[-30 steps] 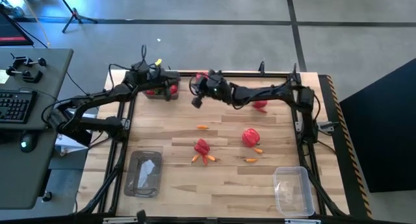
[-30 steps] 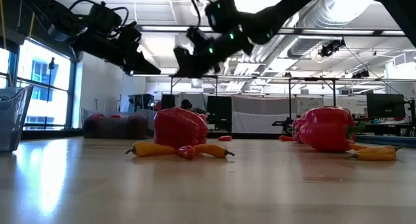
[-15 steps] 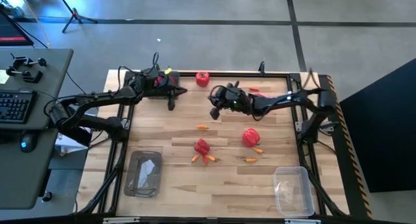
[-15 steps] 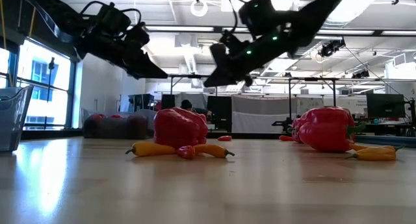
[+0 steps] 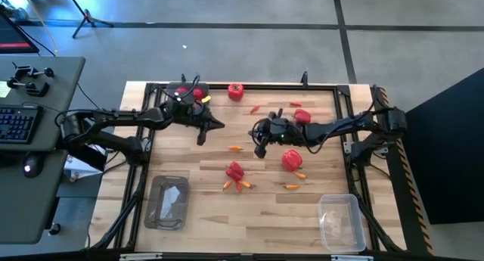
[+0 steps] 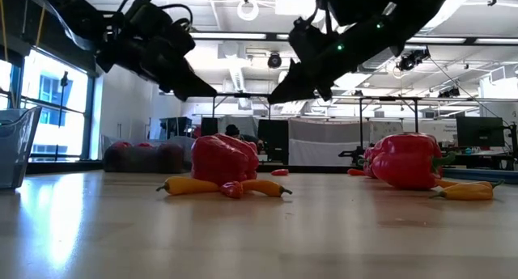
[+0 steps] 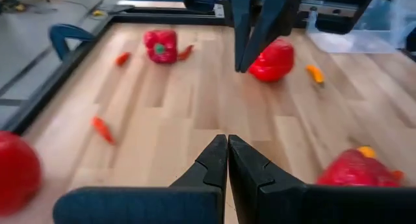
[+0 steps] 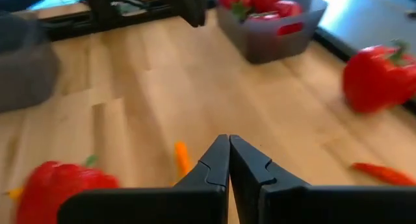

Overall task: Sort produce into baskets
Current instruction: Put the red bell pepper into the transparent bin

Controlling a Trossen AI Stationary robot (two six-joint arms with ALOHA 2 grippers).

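Both arms reach in from the sides toward the desk's middle, held above it. The left tool [image 5: 201,132] and right tool [image 5: 259,145] are empty, fingers pressed together, tips angled downward.

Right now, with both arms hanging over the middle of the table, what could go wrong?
The shut left claw and shut right claw point toward each other, so they might collide. The slim orange piece lies loose between them and could get knocked away. The red bell pepper beside the right arm may be nudged and roll.
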